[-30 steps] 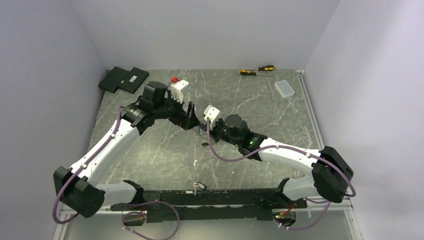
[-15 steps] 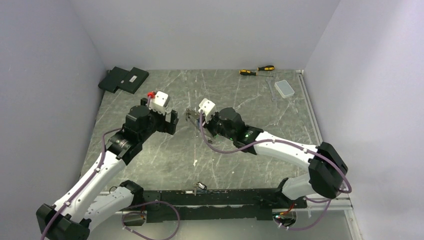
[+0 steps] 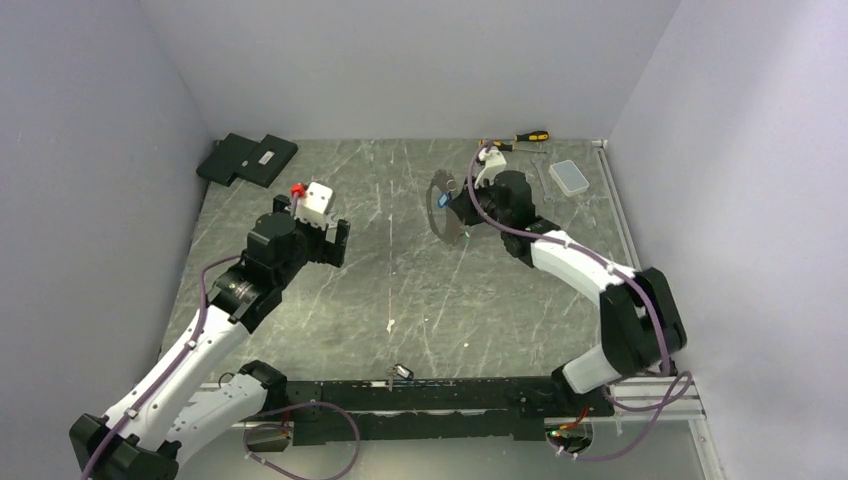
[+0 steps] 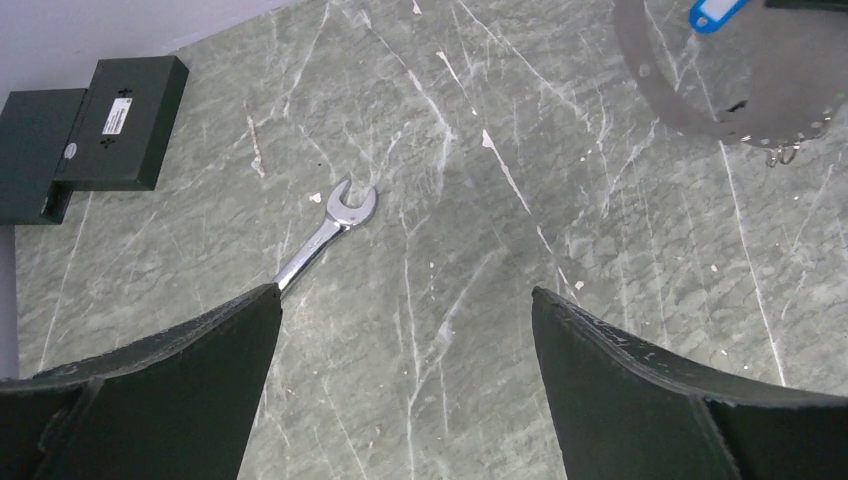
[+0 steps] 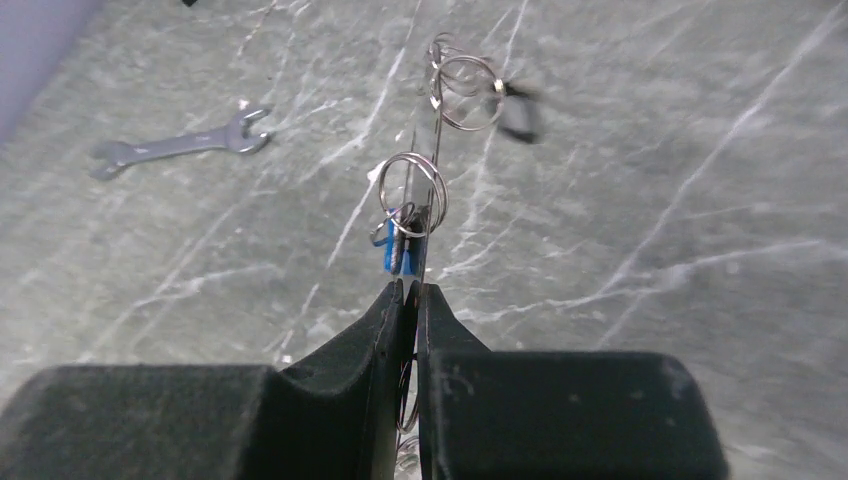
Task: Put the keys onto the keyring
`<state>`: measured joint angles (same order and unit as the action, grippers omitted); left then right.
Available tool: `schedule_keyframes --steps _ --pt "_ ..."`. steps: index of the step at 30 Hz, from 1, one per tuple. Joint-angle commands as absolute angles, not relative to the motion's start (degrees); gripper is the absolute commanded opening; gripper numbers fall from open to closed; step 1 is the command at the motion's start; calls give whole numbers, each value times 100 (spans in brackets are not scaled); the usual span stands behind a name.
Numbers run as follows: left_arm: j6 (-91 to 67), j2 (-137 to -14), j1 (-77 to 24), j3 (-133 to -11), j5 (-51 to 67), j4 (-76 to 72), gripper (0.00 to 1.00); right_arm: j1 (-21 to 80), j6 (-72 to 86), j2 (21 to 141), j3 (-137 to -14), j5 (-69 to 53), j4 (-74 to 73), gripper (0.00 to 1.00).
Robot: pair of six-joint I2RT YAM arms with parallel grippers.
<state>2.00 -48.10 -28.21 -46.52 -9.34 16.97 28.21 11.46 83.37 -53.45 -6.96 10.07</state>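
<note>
One blue key [image 5: 393,250] shows, hanging on the keyring [image 4: 665,103] just above the tips of the right tool [image 5: 410,290]. That tool is pinched tight on the keyring's thin metal, with no gap between its fingers. It holds the loop up off the worktop [image 3: 420,290] at the far side, the loop hanging to the left of the tool in the top view.

Several small split rings [image 5: 412,205] sit on the same loop, some beside the blue key and some farther out. A dark blurred piece [image 5: 520,110] hangs by the farther rings. It is too blurred to tell what it is. I cannot make out a green key in any view.

One left tool [image 4: 405,295] hovers over the left half of the worktop with its fingers spread wide, gripping nothing. It is well apart from the keyring, which shows only at the top right corner of its own view.

One silver wrench [image 4: 325,235] lies flat on the worktop below the left tool, well apart from the loop.

Two flat black boxes [image 3: 248,158] lie touching at the far left corner. Two yellow-and-black screwdrivers [image 3: 515,140] lie along the back wall just behind the right tool. One clear box [image 3: 570,177] rests to the right of that arm, near the right edge.
</note>
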Motion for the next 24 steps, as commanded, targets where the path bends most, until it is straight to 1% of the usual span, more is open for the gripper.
schedule_keyframes --steps 1,3,6,8,12,14,17,18,21,22,24 --pt "303 -4821 -2812 -4880 -957 1602 100 2593 2648 9292 -5579 -2733 1645 0" --pt "293 -4834 -2808 -4882 -957 1626 100 2585 3133 9759 -5645 -3372 2012 0" --pt "305 -4826 -2812 -4877 -940 1633 99 2621 3680 10197 -5674 -3963 2642 0" --pt "316 -4834 -2812 -4865 -945 1618 99 2636 3795 10468 -5869 -4303 2631 0" --pt "325 -4892 -2808 -4886 -941 1650 99 2632 3743 10694 -5973 -4308 2479 0" --pt "325 -4925 -2812 -4895 -956 1665 100 2628 3689 10751 -6011 -4241 2354 11" --pt "325 -4945 -2812 -4896 -957 1666 99 2586 3635 10819 -6070 -4110 2058 34" --pt "325 -4954 -2805 -4896 -943 1661 99 2547 3583 10856 -6140 -4041 1847 46" --pt "330 -4982 -2804 -4903 -928 1669 99 2327 3421 10880 -6237 -3853 1283 59" --pt "333 -4983 -2806 -4903 -919 1675 99 2246 3403 10850 -6202 -3774 1207 62" --pt "342 -4983 -2806 -4902 -913 1671 99 2110 3308 10696 -6125 -3511 1000 65"
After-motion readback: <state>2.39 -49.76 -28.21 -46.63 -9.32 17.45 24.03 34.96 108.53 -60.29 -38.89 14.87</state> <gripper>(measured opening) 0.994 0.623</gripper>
